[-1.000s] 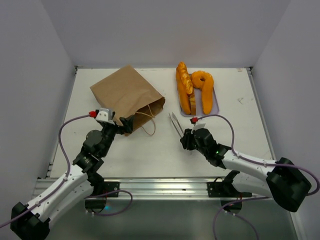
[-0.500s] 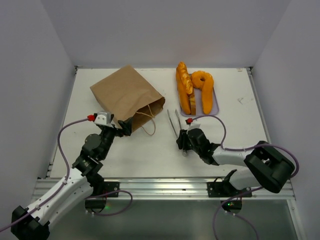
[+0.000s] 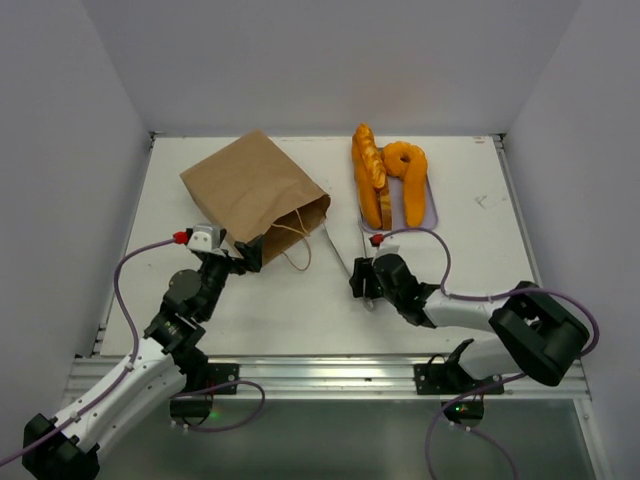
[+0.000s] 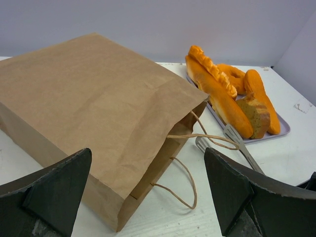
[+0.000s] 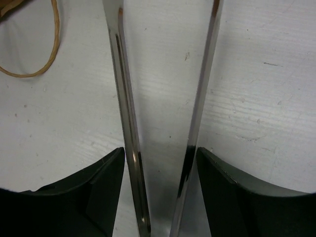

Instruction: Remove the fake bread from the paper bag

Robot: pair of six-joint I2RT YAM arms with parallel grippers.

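Right gripper [image 5: 160, 158] opens around the long shiny metal tongs [image 5: 126, 98], so their tips lie parted outside the flat brown paper bag [image 3: 250, 185]

No legible text, labels, brands or numbers on anything visible.
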